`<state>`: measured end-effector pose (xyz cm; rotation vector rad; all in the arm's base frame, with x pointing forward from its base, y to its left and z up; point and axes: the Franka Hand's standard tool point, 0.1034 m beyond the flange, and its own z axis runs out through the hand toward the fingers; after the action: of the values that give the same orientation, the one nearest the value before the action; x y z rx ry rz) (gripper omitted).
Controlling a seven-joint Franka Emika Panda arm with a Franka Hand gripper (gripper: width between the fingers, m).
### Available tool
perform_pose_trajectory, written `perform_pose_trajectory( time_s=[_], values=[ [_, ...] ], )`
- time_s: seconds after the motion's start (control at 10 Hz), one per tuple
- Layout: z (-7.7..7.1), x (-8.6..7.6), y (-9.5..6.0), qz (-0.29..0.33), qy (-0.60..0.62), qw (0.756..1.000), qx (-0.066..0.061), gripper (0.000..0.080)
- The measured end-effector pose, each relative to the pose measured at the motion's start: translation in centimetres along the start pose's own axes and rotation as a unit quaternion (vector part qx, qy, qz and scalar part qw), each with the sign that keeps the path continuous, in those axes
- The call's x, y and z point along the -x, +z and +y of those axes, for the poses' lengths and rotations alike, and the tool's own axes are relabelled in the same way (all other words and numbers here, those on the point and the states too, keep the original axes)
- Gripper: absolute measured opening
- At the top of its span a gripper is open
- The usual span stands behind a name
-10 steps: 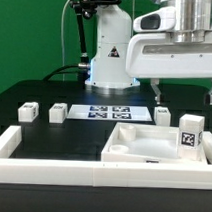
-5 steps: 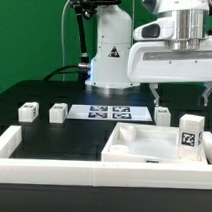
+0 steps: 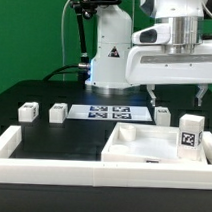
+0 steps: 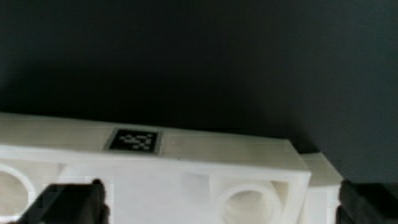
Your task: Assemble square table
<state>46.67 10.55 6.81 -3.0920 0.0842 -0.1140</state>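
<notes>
The end effector (image 3: 175,100) has moved in the last second toward the exterior view's left and a little lower; its jaws stand wide open and hold nothing. It now hangs over the far edge of the tabletop (image 3: 142,146), which lies at the near edge of the worktop (image 3: 53,137), toward the exterior view's right; the wrist view shows this tabletop (image 4: 178,165) just below the two fingers (image 4: 71,205). Nothing else has changed place; three leg blocks (image 3: 60,111) remain in a row beside the marker board (image 3: 112,112), and the fourth block (image 3: 189,136) stands at the tabletop's corner. I judge that the arm is lining up to grasp the tabletop; the assembly itself has already begun.
</notes>
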Motion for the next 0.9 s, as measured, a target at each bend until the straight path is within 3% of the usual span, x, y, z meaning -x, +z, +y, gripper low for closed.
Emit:
perform_pose_trajectory(
  time_s=[0.4,0.8,0.9],
  values=[
    [0.2,2.2,0.4,-0.01,-0.004,1.0,0.002,0.0649],
    [0.7,2.4,0.6,-0.022,-0.007,1.0,0.005,0.0649],
    [1.1,3.4,0.9,-0.066,-0.004,0.998,0.009,0.0649]
  ],
)
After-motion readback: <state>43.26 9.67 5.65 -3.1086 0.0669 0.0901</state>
